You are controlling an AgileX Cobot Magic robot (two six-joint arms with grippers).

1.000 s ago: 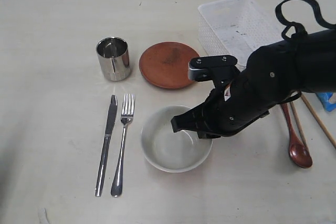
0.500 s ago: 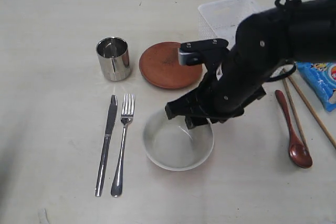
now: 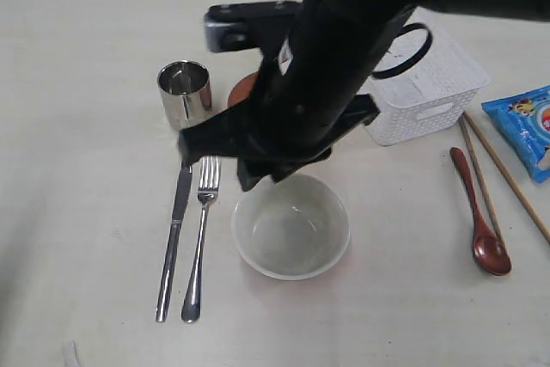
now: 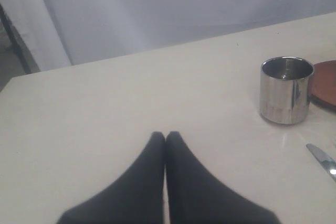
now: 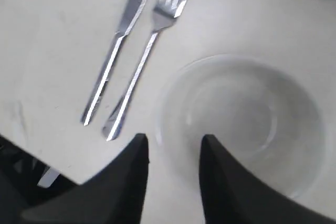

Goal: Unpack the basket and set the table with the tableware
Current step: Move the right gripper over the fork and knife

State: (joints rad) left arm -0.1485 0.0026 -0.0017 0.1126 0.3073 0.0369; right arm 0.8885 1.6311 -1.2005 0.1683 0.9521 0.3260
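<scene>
Sitting empty beside the fork (image 3: 200, 238) and knife (image 3: 174, 238), the bowl (image 3: 290, 226) anchors a nearly laid table (image 3: 77, 58). Cup (image 3: 185, 95), spoon (image 3: 478, 212) and chopsticks (image 3: 507, 174) are out of the basket (image 3: 421, 83). Right gripper (image 5: 172, 145) hangs spread, holding nothing; left gripper (image 4: 165, 139) pressed together.

Test-bench setup: bare cream table (image 4: 105, 119), plain grey curtain (image 4: 184, 3) behind.
</scene>
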